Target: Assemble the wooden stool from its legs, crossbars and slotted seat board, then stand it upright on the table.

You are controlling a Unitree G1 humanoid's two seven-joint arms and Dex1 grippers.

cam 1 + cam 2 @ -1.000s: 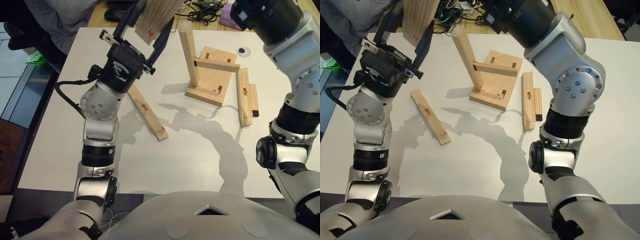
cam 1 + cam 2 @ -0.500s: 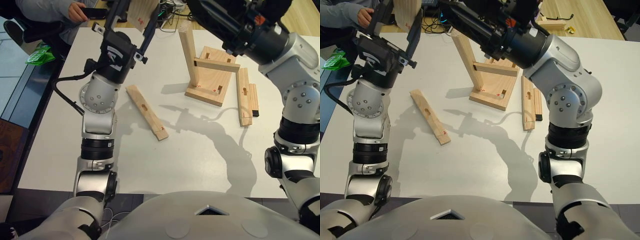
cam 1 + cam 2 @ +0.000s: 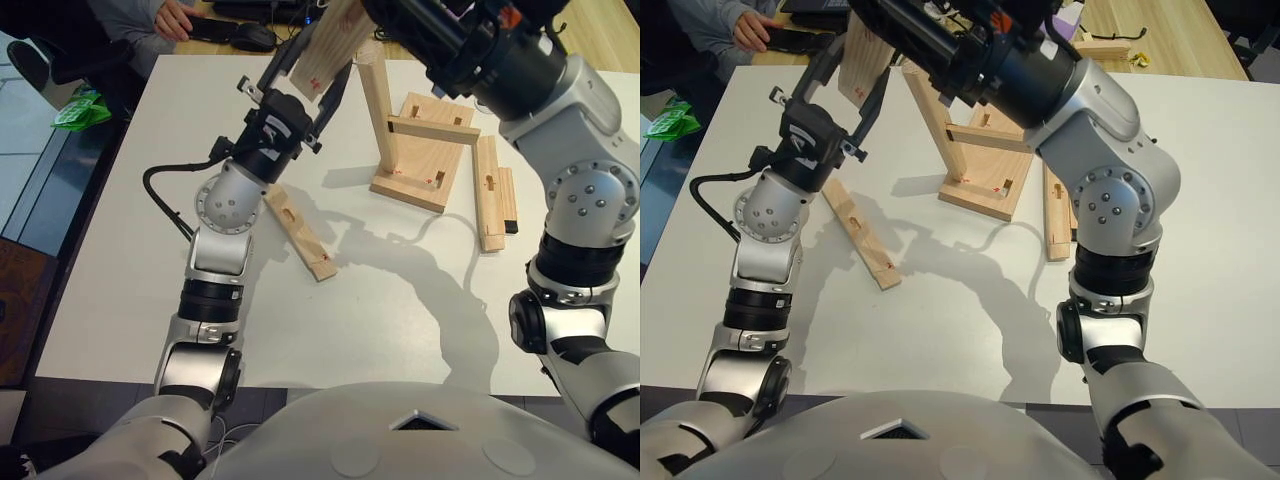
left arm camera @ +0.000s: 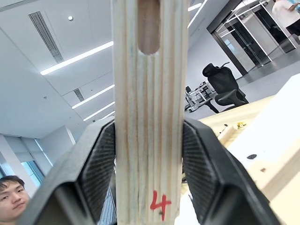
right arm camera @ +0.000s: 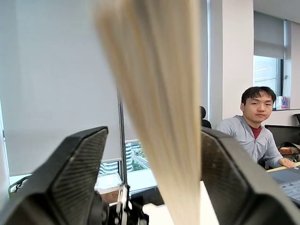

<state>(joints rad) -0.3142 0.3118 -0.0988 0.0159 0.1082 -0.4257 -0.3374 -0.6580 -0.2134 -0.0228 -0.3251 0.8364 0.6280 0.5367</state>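
Observation:
My left gripper is raised over the table's far left and is shut on a wooden leg. The leg has a slot and a red mark and tilts up to the right. My right arm crosses over from the right. Its gripper stands open around the upper end of that leg, with a gap on one side. The slotted seat board lies flat on the table. One leg stands upright in it, and a crossbar runs out from that leg.
A loose slotted leg lies on the table below my left gripper. Two more wooden pieces lie side by side to the right of the seat board. The white table is bare toward its near edge.
My left gripper has swung right and nearer with the leg, tilting it. My right arm has moved a little closer to the leg's upper end.

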